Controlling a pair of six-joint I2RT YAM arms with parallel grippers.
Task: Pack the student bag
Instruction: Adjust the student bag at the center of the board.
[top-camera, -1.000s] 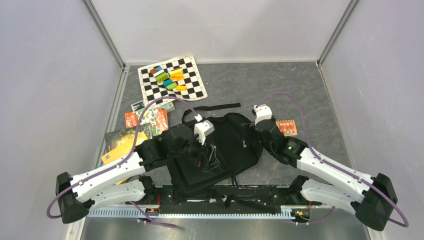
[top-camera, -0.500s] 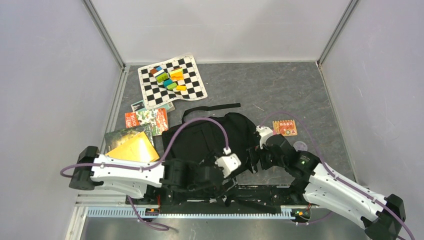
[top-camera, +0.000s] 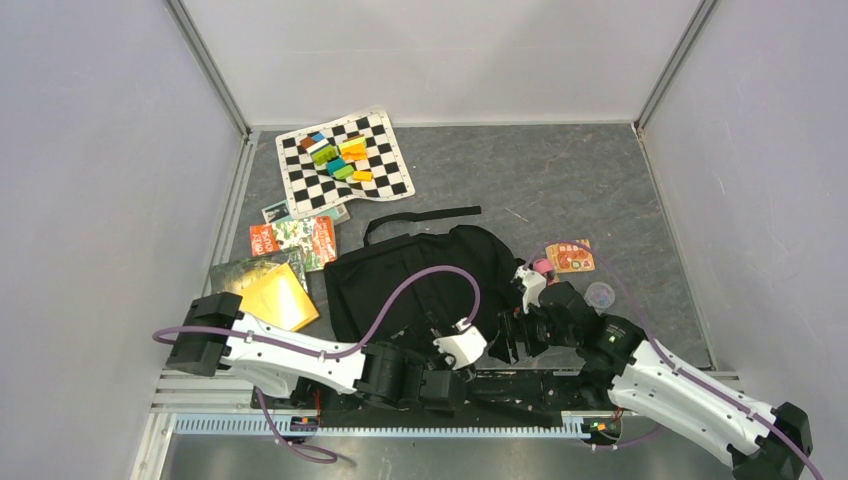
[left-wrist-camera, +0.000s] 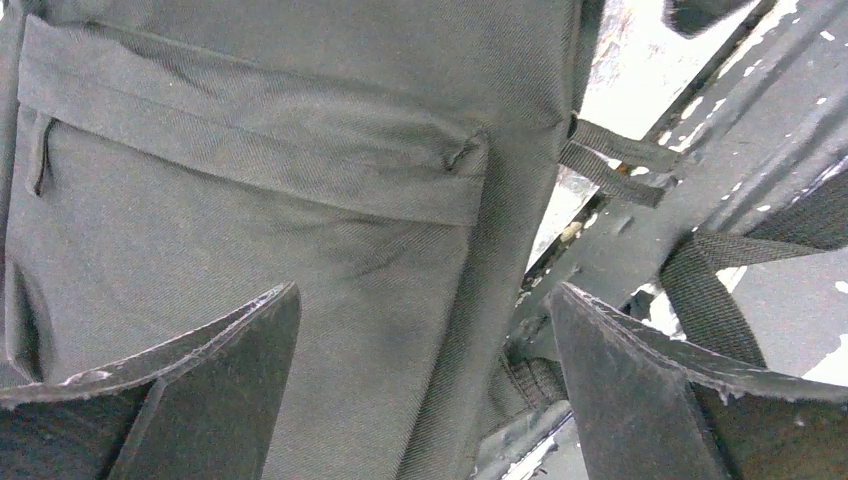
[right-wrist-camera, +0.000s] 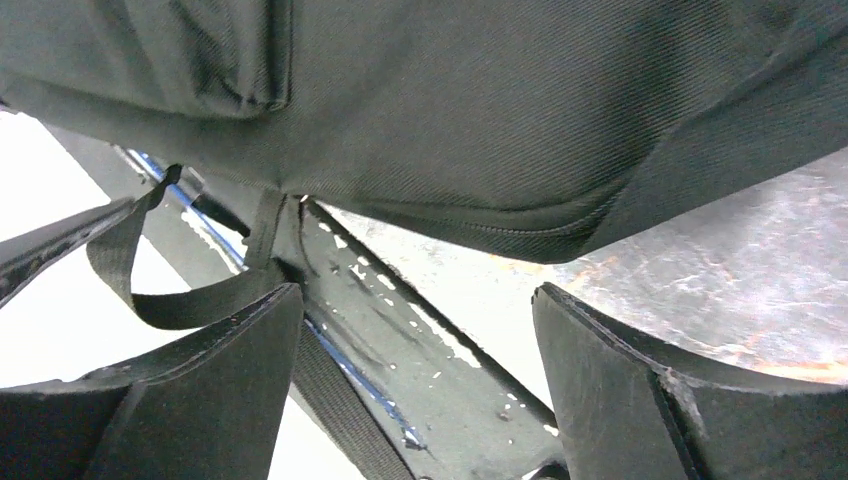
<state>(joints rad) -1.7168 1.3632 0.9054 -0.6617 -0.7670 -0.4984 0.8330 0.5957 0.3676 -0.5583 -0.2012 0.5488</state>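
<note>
Top external view: large, rounded black soft twill backpack (top-camera: 420, 275) with webbing straps (top-camera: 430, 214) lies flat near-centre on mottled grey table (top-camera: 560, 170), left gripper (left-wrist-camera: 422, 292) and right gripper (right-wrist-camera: 418, 292) both spread wide, empty, over its near edge.

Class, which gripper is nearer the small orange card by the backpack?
Right. The right gripper is at the backpack's right corner, short of the card; the left gripper, further left.

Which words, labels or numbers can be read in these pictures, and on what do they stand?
Nothing can be read for sure.
red booklet: white print, too small.
orange card: print, blurred.
student bag: no label shows in either wrist view.
</note>
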